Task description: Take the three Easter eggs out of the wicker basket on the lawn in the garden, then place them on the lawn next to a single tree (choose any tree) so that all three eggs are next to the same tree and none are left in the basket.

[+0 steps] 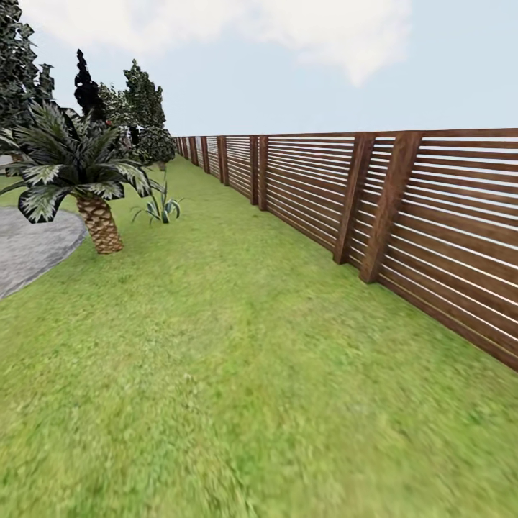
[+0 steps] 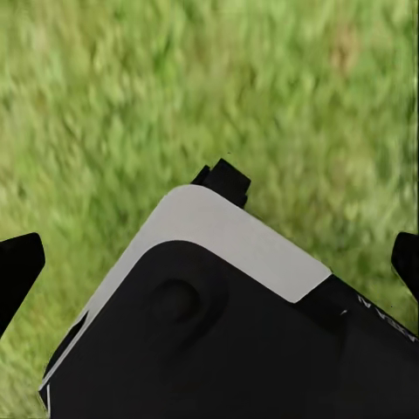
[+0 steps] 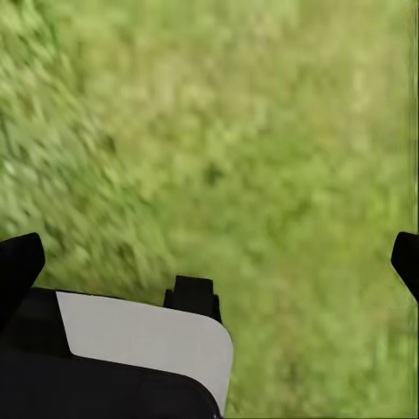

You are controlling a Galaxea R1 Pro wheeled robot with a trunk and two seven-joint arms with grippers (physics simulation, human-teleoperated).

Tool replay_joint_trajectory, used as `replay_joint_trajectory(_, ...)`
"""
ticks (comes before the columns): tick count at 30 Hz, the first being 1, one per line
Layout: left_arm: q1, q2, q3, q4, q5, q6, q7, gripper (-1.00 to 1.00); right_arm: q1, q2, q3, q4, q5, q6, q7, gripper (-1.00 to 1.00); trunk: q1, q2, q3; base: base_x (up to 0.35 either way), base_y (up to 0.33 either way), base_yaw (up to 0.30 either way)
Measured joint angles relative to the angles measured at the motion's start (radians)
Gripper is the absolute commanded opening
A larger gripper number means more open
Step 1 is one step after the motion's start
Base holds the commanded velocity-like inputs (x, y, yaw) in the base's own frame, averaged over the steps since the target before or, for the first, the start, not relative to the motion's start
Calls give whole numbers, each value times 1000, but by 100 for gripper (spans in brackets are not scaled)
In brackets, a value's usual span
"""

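You are facing an outdoor yard under a pale blue sky with a broad white cloud across its upper part. Short green grass covers the ground from near to far. On your right, a brown slatted wooden fence runs from the near right away to the far middle, braced by leaning posts. On your left, a short palm with a scaly trunk stands at the edge of a grey paved patch. Just right of the palm sits a small spiky plant. Dark trees and bushes cluster at the far left. Light is even daylight.
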Motion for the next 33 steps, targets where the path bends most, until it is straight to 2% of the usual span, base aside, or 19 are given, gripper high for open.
replay_joint_trajectory(4,0,0,0,-1,-1,0,0,100,0,0,1,-2,8,0,0,100,0,0,0,290,-119,0)
replay_joint_trajectory(33,0,-3,0,0,0,0,-1,100,0,8,-1,2,-5,0,0,100,0,0,0,299,-119,0)
